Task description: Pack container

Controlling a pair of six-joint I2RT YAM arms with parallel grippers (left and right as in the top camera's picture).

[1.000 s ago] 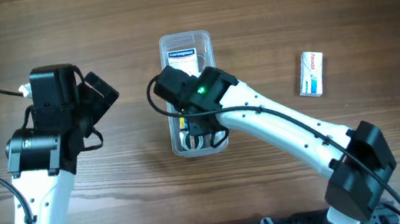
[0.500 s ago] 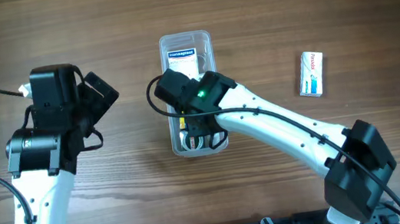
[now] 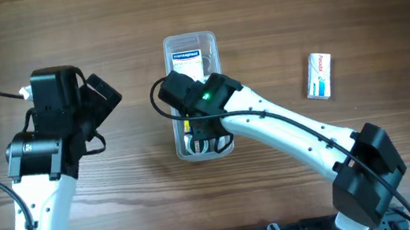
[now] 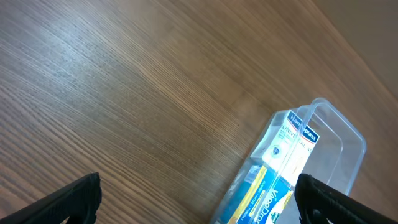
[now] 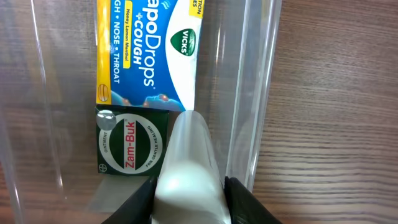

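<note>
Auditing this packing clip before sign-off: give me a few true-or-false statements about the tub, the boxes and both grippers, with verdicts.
1. The right gripper is down inside the tub, closed on a pale item. True.
2. The left gripper holds a box. False: it is open above the table and holds nothing.
3. A small box lies on the table outside the tub, on the right arm's side. True.
4. The tub is empty. False: it holds a cough-drop box, a green box and a plaster box.
</note>
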